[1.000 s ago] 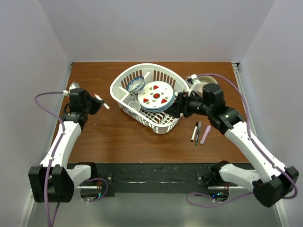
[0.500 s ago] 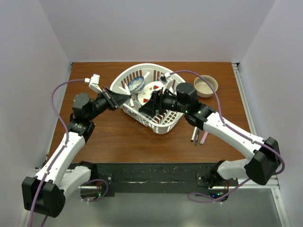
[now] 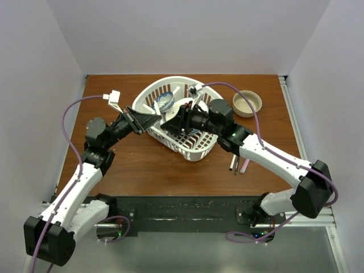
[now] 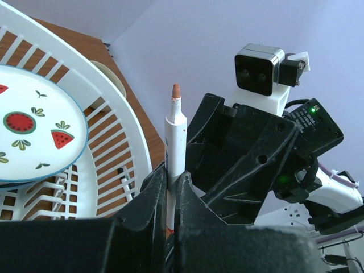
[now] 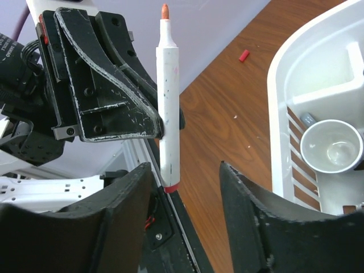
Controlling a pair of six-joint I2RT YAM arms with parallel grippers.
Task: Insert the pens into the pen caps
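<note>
One white pen (image 4: 173,142) stood tip-up, clamped in the left gripper (image 4: 172,181) at the left rim of the white basket (image 3: 200,152)! The right gripper (image 5: 185,177) faced it over the basket, jaws apart, with the pen's butt end showing between them. Three more pens (image 3: 238,161) lay right of the basket, and a red cap (image 5: 244,55) sat on the table outside it.

The top external camera looks steeply down on the table (image 3: 148,165) from behind its near edge. The 2 wrist cameras face each other closely, sharing the white-barrelled pen (image 4: 174,136) and white basket (image 5: 277,114).
</note>
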